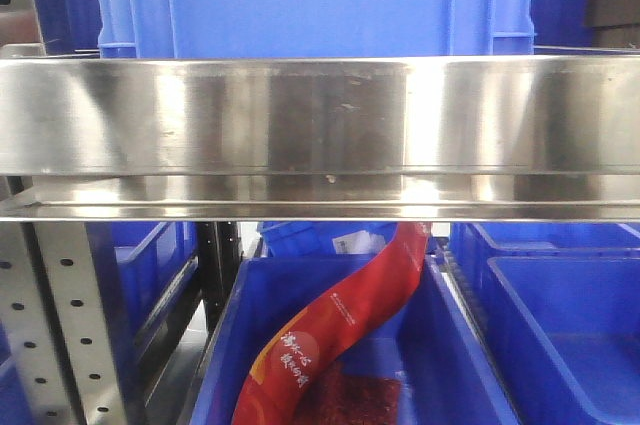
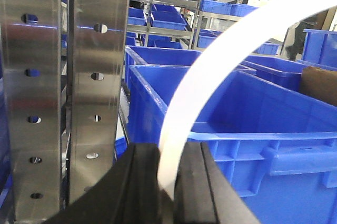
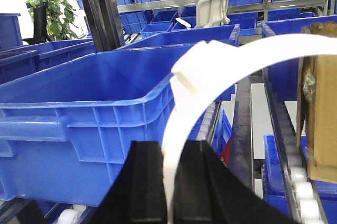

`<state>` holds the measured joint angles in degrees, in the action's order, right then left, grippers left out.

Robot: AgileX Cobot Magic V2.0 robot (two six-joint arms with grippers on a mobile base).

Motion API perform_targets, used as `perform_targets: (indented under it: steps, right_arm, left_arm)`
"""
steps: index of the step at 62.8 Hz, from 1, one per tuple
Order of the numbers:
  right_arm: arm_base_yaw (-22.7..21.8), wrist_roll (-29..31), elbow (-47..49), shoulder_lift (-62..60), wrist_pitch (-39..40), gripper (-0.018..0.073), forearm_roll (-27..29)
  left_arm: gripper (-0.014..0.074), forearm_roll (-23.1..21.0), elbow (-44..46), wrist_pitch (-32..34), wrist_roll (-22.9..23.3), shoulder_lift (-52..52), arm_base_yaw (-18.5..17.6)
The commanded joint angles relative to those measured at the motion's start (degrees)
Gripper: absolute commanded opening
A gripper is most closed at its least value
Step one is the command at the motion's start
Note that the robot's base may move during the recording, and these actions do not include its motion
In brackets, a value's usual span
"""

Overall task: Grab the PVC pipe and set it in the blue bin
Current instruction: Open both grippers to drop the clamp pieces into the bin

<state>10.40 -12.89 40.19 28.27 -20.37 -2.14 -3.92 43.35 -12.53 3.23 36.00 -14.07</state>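
"Two white curves, one part of each claw. Which one is the pipe?" asks the visitor.

"Neither, I'd say. The right claw's own curve has a little flat tab on its bend. The left claw's own curve is a plain white strip (image 2: 184, 103), smooth and flat as far as I can follow it."

"So both claws are pressed tight on something?"

"Neither, both are shut on nothing. The right claw's own white part stands up, then arches over to the right. Its far end runs off the edge of the right wrist view, so I can't say how it finishes."

"And the blue bin?"

"There are many about. The nearest blue bin (image 3: 105, 101) sits ahead and to the left of the right claw, mouth open upward. The claw's white part curls away from it, not over it."

"What does the next move need, then?"

"My guess: neither arm holds the pipe yet, so the move is to grab it. A claw has to open, grab the pipe and carry it until the whole pipe hangs over the mouth, then let go. Release too soon and the free end could catch the rim."
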Motion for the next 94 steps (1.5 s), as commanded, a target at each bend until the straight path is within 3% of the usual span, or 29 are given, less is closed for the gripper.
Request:
perform_targets:
  steps: [1,8,24,41,49,52,57,63,72,82,89,94]
  right_arm:
    - [0.1,0.5,0.0,-0.3,1.5,-0.0169,-0.7]
    - [0.1,0.5,0.0,-0.3,1.5,-0.0169,-0.7]
    - [0.1,0.5,0.0,-0.3,4.5,-0.0169,-0.7]
    - [0.1,0.5,0.0,-0.3,6.7,-0.0169,-0.7]
    - [0.1,5.2,0.0,0.3,6.0,-0.0169,-15.2]
    - [0.1,5.2,0.0,0.4,6.3,-0.0169,-18.1]
    - [0.1,4.6,0.0,0.4,8.4,-0.0169,-15.6]
    - [0.1,4.6,0.0,0.6,8.3,-0.0169,-8.6]
    - [0.1,4.6,0.3,3.1,9.1,-0.0169,-5.1]
    - [0.6,4.6,4.6,10.6,10.5,-0.0169,-2.2]
    - [3.1,4.6,10.2,18.4,10.6,-0.0169,-2.2]
    - [5.8,4.6,14.7,24.6,11.0,-0.0169,-2.2]
  left_arm:
    - [-0.0111,-0.2,0.2,1.5,0.2,-0.1,0.2]
    - [-0.0111,-0.2,0.2,1.7,0.2,-0.1,0.2]
    - [-0.0111,-0.2,0.2,10.6,0.2,0.0,0.2]
    - [-0.0111,-0.2,0.2,10.5,0.2,0.0,0.2]
    - [-0.0111,-0.2,0.2,10.2,0.2,0.4,0.2]
    - [-0.0111,-0.2,0.2,10.2,0.2,0.5,0.2]
    - [-0.0111,-0.2,0.2,10.1,0.2,0.5,0.2]
    - [-0.0111,0.0,0.3,8.5,0.1,0.5,0.2]
    - [-0.0111,3.9,2.2,4.2,-0.2,2.8,-1.1]
    - [-0.0111,6.2,8.5,3.2,-1.5,9.2,-7.7]
    - [-0.0111,6.2,14.7,3.2,-1.5,16.7,-12.9]
    - [-0.0111,6.0,19.1,5.2,-1.5,22.8,-14.4]
